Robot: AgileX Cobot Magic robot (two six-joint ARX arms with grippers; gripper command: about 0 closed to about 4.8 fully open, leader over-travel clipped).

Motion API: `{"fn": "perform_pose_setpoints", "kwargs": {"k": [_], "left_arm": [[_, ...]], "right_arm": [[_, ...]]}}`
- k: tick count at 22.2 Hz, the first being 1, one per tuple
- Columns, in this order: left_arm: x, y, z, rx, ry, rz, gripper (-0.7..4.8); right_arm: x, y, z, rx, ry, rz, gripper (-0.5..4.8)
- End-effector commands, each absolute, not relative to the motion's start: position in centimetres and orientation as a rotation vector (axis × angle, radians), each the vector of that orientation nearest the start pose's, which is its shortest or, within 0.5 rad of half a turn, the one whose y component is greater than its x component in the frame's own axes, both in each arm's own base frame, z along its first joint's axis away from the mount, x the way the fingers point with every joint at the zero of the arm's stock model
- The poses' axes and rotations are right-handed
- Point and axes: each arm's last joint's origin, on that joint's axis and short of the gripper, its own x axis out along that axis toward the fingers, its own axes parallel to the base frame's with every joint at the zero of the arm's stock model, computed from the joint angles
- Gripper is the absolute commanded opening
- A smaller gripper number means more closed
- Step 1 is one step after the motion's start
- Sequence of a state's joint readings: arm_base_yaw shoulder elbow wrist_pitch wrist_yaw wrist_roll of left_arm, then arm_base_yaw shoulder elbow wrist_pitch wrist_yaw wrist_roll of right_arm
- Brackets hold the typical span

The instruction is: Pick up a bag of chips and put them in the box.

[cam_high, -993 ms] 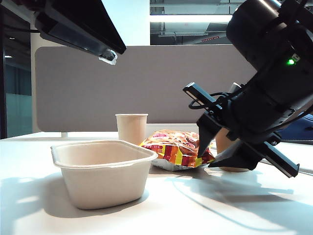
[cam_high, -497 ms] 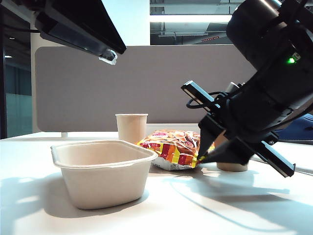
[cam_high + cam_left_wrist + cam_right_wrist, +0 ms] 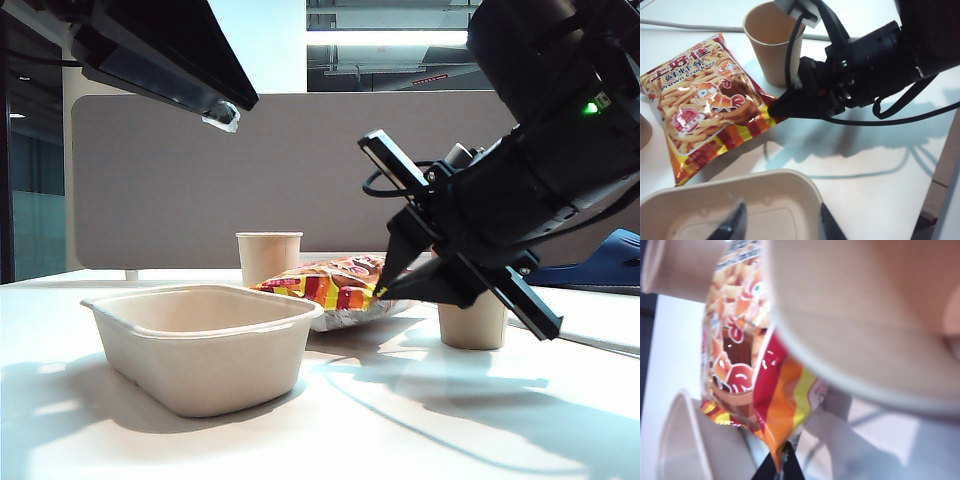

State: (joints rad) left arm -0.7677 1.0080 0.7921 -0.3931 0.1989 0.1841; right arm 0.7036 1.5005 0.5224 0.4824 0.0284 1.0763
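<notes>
One bag of chips (image 3: 335, 287) corner in right end effector (image 3: 383, 292)

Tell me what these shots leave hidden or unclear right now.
- Box: inside floor hidden by its near wall in the exterior view; cut off by the edge in the left wrist view.
- Left gripper: only fingertips show.
- Right gripper, shut on the bag of chips: right wrist view blurred, paper cup blocking.

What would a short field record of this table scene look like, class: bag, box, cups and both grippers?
bag of chips: striped corner pinched, lifted at that end
right gripper: shut on the bag's corner
box: front of table, nothing visible inside
left gripper: open above the box, holding nothing
paper cups: one behind the bag, one under the right arm
</notes>
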Motion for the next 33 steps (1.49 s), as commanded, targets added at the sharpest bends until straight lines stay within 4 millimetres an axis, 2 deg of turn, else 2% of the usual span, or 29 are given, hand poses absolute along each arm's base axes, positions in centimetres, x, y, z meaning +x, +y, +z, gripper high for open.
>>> {"fn": "perform_pose_setpoints", "kwargs": {"k": [1,10,14,21,31,33], "left_arm": [[14.8,-15.0,28.0,0.342,0.508,-0.990,1.84],[14.8,-14.9,28.0,0.354,0.505,-0.952,1.84],[15.0,-14.8,28.0,0.376,0.500,-0.881,1.84],[14.8,-14.6,28.3,0.372,0.484,-0.876,1.84],[14.5,-13.4,29.2,0.383,0.439,-0.740,1.85],[14.3,-13.2,29.1,0.403,0.453,-0.735,2.03]], "right_arm": [[21.1,17.9,16.0,0.872,0.715,0.415,-0.01],[21.4,18.4,17.5,0.937,0.623,0.568,-0.01],[21.3,18.5,17.8,0.945,0.617,0.619,-0.01],[21.1,18.5,18.6,0.923,0.593,0.693,-0.01],[20.4,18.1,20.7,0.923,0.543,0.786,-0.01],[20.3,18.0,21.0,0.924,0.539,0.803,-0.01]]}}
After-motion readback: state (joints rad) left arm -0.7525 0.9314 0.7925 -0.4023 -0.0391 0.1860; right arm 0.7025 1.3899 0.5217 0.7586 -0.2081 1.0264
